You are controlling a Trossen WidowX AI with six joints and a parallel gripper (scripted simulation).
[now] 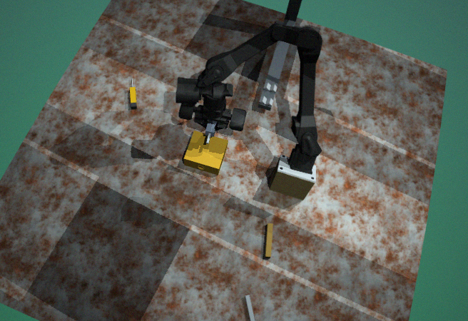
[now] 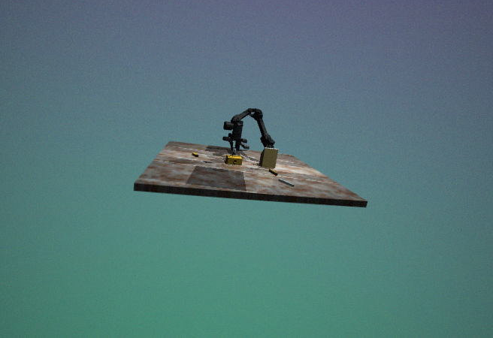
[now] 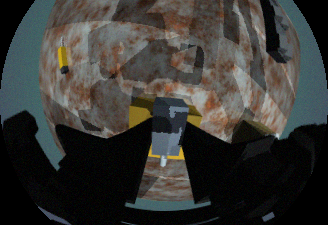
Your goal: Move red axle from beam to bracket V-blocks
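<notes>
One red axle to find, and I can't tell where it is! My jaws (image 1: 210, 128) (image 2: 234, 152) are partly closed, clamped on a grey piece (image 1: 210, 130) (image 3: 169, 135) with a pale pin (image 1: 207, 138) (image 3: 163, 161), by the yellow block (image 1: 205, 153) (image 2: 234, 160) (image 3: 140, 116). Beyond lies a grey rail (image 1: 277, 60) with white pads (image 1: 267, 99). Further out on the surface (image 1: 339, 234) (image 2: 238, 194) (image 3: 75, 11): a small yellow tool (image 1: 133, 96) (image 2: 195, 154) (image 3: 62, 58), well apart from a yellow bar (image 1: 268, 240) (image 2: 273, 172) and a grey strip (image 1: 250, 307) (image 2: 285, 182).
</notes>
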